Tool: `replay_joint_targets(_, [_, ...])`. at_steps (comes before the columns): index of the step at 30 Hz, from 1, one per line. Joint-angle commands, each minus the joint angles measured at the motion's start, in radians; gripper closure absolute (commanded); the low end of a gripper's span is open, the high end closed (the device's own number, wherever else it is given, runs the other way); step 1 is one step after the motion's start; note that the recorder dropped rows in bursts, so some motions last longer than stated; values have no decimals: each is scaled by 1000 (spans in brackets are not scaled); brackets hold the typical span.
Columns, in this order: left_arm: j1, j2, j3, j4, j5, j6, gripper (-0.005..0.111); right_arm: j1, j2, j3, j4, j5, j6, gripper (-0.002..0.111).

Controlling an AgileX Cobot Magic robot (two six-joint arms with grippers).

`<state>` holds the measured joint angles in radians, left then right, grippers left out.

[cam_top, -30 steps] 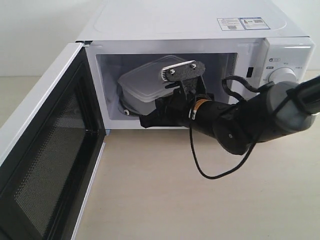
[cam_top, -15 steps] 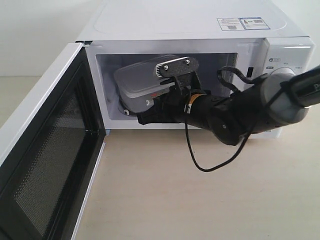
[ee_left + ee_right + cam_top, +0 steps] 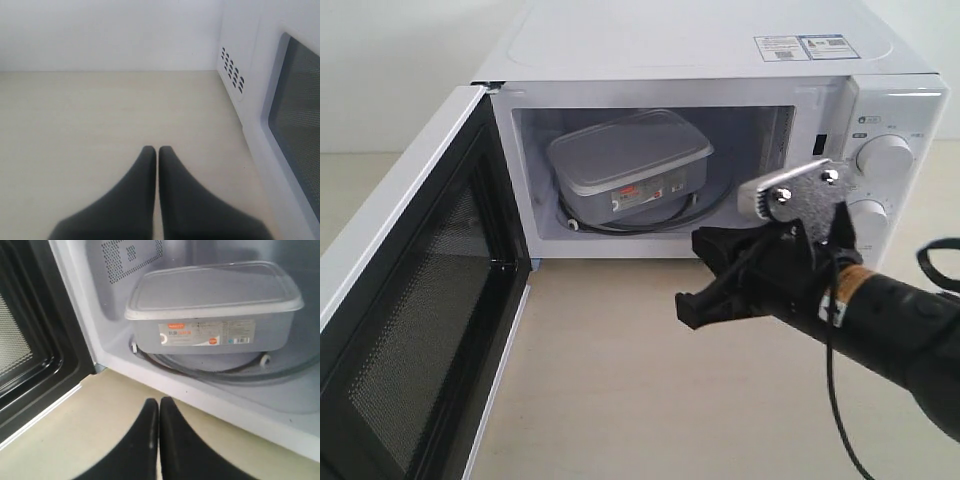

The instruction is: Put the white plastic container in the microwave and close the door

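My right claw [image 3: 159,402] is clenched on nothing and hangs outside the microwave [image 3: 720,40], since its load is delivered. Straight ahead of it the white plastic container [image 3: 210,295] lies flat on the turntable [image 3: 280,371]. Its long axis runs across the opening, with the label side toward the claw. The left claw [image 3: 157,150] is clenched too.

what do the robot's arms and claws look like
The left claw and right claw have matte black fingers tapering to narrow tips. The right arm is black, with a grey metal plate held by two screws, an orange and white label, and a thin black cable.
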<state>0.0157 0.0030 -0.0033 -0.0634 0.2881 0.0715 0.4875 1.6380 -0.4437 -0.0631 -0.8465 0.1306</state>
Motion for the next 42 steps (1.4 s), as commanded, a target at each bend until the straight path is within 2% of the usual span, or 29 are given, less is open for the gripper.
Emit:
replay_joint_targets(1, [3,-3,3,-3,0,5,102,1,-85,101,-38,-58,1,108])
replay_joint_targets(9, [3,-3,3,-3,0,5,102,1,-172,144,-40,-63,-3,108])
replay_joint_targets(42, [3,-3,3,-3,0,5,102,1,-174,144,-37,-66,17,108])
